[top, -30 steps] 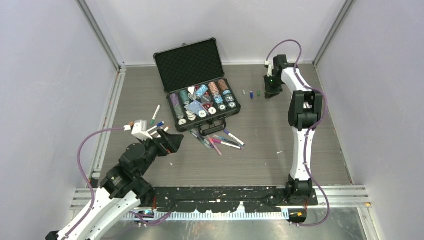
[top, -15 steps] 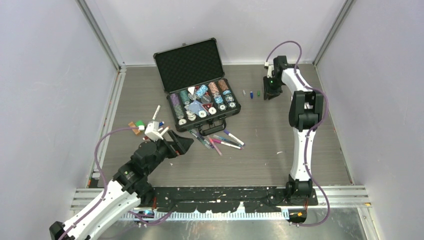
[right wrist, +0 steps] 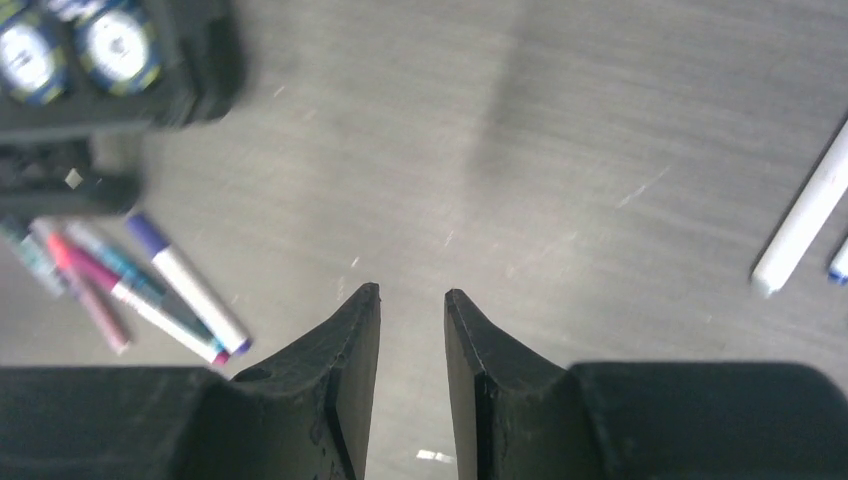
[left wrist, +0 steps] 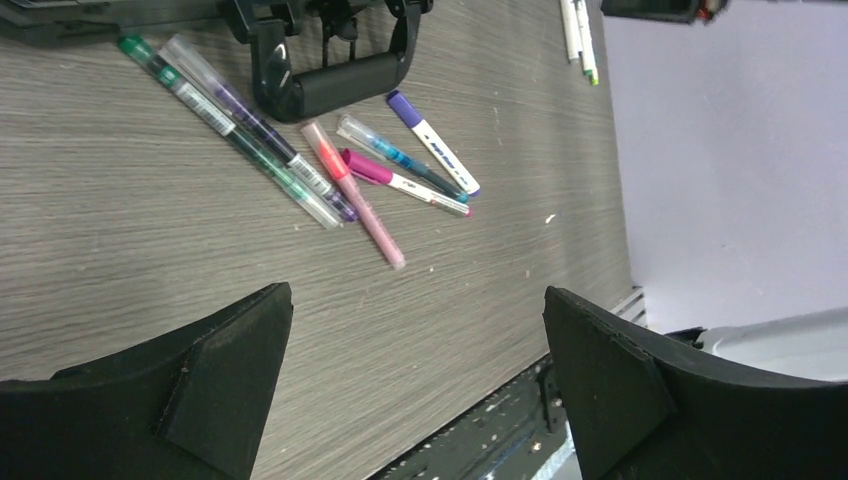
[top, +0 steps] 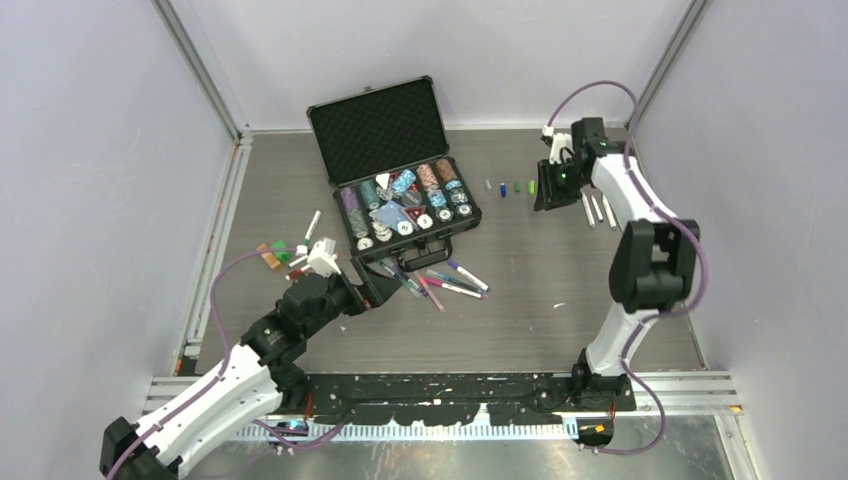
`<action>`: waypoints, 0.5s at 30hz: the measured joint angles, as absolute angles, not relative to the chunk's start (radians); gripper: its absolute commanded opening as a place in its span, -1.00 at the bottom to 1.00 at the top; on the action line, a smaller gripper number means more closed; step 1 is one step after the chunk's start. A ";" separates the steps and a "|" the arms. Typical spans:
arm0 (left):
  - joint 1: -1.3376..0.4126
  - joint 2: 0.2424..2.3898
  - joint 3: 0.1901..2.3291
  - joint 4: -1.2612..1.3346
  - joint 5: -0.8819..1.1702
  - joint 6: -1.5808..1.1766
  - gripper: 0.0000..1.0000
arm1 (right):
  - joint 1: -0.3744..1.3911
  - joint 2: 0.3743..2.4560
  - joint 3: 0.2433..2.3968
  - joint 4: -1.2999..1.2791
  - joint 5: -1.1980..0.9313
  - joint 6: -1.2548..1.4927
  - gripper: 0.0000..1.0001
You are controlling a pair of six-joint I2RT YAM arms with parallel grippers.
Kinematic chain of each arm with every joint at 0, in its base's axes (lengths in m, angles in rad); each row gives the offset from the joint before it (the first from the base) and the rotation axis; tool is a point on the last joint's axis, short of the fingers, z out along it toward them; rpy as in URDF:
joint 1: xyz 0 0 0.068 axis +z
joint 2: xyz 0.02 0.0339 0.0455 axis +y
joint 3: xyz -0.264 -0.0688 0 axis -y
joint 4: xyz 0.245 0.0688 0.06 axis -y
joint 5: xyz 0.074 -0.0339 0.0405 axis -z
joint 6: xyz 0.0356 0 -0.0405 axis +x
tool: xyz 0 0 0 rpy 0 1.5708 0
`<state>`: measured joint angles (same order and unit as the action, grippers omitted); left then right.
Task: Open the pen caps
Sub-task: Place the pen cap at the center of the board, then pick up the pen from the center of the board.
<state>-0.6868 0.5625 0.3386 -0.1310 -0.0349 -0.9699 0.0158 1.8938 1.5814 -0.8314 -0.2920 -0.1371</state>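
Left hand (left wrist: 416, 292) spread wide, right hand (right wrist: 412, 291) slightly parted and empty; print on pens (left wrist: 352, 195) unreadable.

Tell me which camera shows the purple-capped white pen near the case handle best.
The left wrist view: the purple-capped pen lies sharp and whole, cap and print clear. The right wrist view shows it whole too, but blurred at the frame's left. The top view shows it whole but small.
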 measured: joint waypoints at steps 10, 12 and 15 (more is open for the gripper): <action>-0.686 0.631 0.331 -0.061 -0.017 -1.087 0.99 | -0.056 1.394 1.279 -0.851 -0.591 -0.207 0.02; -0.686 0.647 0.331 -0.061 -0.013 -1.097 0.99 | -0.092 1.335 1.225 -0.842 -0.682 -0.205 0.15; -0.686 0.672 0.338 -0.073 0.004 -1.096 0.99 | -0.155 1.267 1.135 -0.805 -0.812 -0.188 0.26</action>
